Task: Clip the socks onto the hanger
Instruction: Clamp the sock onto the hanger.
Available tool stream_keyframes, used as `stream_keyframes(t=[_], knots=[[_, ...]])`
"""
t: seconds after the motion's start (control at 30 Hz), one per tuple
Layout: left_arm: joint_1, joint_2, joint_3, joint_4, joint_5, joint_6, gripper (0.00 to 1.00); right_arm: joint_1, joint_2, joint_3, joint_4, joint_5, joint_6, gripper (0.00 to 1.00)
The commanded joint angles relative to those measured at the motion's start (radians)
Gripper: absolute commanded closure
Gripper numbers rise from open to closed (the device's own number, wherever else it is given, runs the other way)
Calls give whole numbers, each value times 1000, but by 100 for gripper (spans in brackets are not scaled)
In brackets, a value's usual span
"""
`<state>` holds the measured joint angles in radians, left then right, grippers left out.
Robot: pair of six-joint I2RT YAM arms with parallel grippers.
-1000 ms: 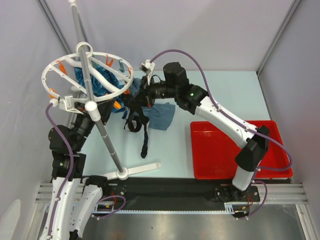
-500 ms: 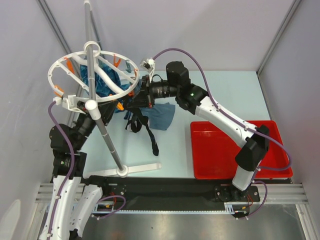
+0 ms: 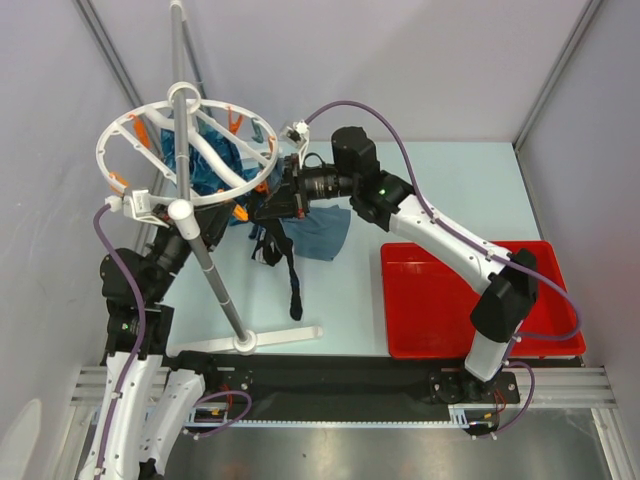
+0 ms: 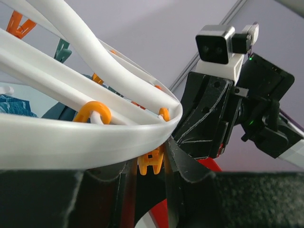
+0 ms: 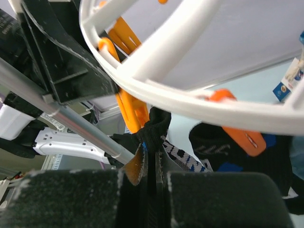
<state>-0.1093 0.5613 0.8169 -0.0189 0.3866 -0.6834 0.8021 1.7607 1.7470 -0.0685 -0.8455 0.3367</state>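
Status: clipping is under way. No sock is seen held by a clip yet.

The left gripper (image 4: 150, 159) sits at 9 o'clock in the top view, beneath the near rim of the hanger (image 4: 71, 142). Its fingers are closed against both sides of an orange clip (image 4: 151, 167). Whether the clip's mouth is sprung open is not visible.

The right gripper (image 5: 151, 156) extends from 3 o'clock and meets the left one under the ring. Its fingers are pressed together, pinching the edge of a black sock (image 5: 154, 126). That edge stands just beside an orange clip on the rim, judged to be the same one, but it is not seen seated in it. The rest of the sock hangs down toward the table (image 3: 420, 180).

Behind the pinch there is more black fabric (image 5: 213, 145) with white lettering. Whether it is a second sock cannot be told.

Farther off, blue cloths (image 3: 205, 160) hang from the ring at 11 o'clock. A grey-blue cloth (image 3: 325, 235) lies at centre, and a red tray (image 3: 480, 300) sits at 4 o'clock.

Remaining, as judged:
- Seat the sock's edge in the clip.
- Let the clip shut and release the sock.
- Repeat for the other sock.
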Motion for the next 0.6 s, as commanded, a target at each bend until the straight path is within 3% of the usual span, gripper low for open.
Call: stream_keyframes(t=[0.0, 0.57], knots=[[-9, -15, -1, -41, -37, -97, 100, 6, -23, -20, 38, 14, -22, 100], [-9, -6, 11, -46, -26, -128, 100, 8, -24, -43, 205, -52, 96, 100]])
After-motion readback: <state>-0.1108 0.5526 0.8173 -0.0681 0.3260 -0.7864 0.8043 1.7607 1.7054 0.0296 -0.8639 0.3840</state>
